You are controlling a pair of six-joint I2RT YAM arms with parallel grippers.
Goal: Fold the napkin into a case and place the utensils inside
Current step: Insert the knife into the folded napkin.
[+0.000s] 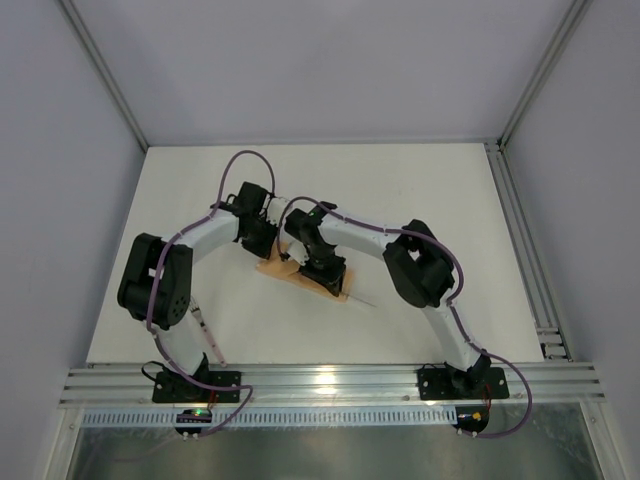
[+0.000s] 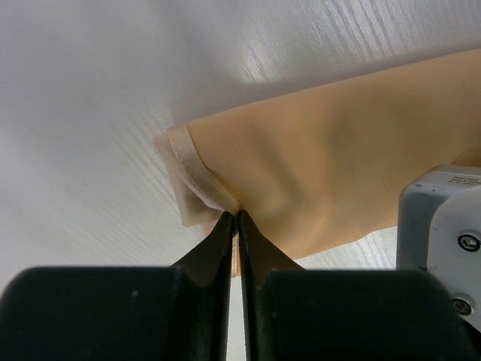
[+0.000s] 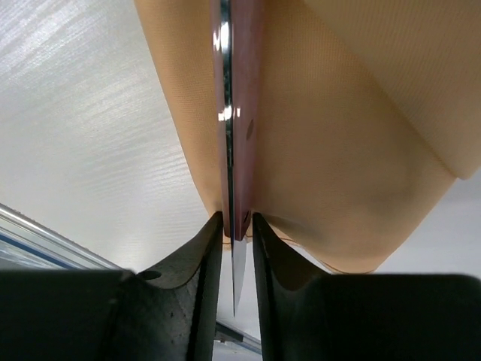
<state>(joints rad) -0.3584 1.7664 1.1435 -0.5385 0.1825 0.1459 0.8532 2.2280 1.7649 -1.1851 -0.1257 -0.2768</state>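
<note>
Looking down from the top view, two arms meet over one folded peach napkin (image 1: 278,267) in the middle of the white surface (image 1: 430,190). The left tool (image 1: 262,240) sits at the napkin's far-left end and the right tool (image 1: 323,272) over its near-right part. One knife (image 1: 358,299) pokes its tip out beside the right tool.

From the left wrist, the left tool (image 2: 237,216) has its fingers pressed together, pinching the napkin's (image 2: 338,143) hemmed corner.

From the right wrist, the right tool (image 3: 237,223) pinches the knife (image 3: 234,113) edge-on. The knife runs away from the tool, along the napkin (image 3: 346,135).
</note>
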